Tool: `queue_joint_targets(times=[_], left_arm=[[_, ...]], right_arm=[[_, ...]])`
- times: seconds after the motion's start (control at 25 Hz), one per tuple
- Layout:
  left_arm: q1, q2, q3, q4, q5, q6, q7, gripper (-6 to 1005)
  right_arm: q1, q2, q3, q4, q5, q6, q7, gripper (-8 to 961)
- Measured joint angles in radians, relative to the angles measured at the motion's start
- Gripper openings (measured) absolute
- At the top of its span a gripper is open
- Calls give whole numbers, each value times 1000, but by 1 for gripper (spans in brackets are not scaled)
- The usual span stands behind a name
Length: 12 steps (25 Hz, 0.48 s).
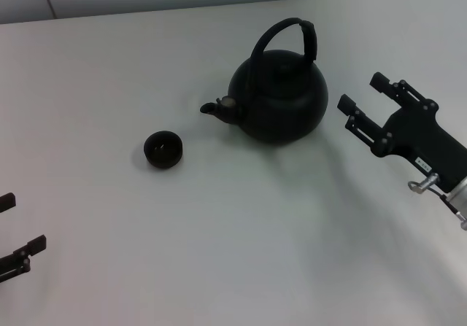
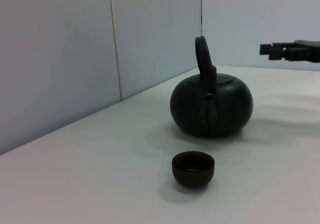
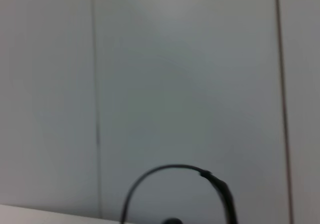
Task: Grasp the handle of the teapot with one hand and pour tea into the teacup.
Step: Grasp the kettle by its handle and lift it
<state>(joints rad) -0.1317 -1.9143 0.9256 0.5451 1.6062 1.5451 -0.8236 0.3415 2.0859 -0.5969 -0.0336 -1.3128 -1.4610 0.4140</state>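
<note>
Head view: the teapot [image 1: 281, 100] stands upright on the white table [image 1: 219, 253] in the upper middle of the frame, its spout [image 1: 217, 109] pointing toward the left side of the picture. The handle [image 1: 288, 38] arches over the lid, its thicker part on the right side of the arch. The teacup [image 1: 163, 150] sits upright on the table to the lower left of the spout, near the teapot but not touching it.

The right gripper [image 1: 361, 97] is at the right side of the frame, just beside the teapot's body and apart from it. Its two fingers are spread with a clear gap between them, pointing toward the upper left, and they hold nothing. The left gripper [image 1: 16, 227] shows only as two dark finger ends at the lower left edge, well apart from the teacup; they stand apart with nothing between them.

In the left wrist view the teacup [image 2: 193, 168] is in the lower middle, with the teapot [image 2: 211, 103] behind it, spout facing the camera and handle [image 2: 204, 58] seen edge-on. The right gripper [image 2: 280, 50] reaches in from the upper right edge, level with the handle's top.

In the right wrist view only the top of the handle [image 3: 172, 184] shows at the bottom of the frame, against a grey panelled wall [image 3: 160, 73].
</note>
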Motion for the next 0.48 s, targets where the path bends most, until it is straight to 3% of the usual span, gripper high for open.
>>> queue_joint_targets(times=[0.32, 0.48], left_arm=[[0, -3, -8, -1, 0, 0, 0, 804], [1, -4, -13, -1, 0, 0, 0, 804]], right_arm=[[26, -2, 9, 6, 19, 23, -4, 672], [74, -6, 15, -17, 21, 88, 53, 670]])
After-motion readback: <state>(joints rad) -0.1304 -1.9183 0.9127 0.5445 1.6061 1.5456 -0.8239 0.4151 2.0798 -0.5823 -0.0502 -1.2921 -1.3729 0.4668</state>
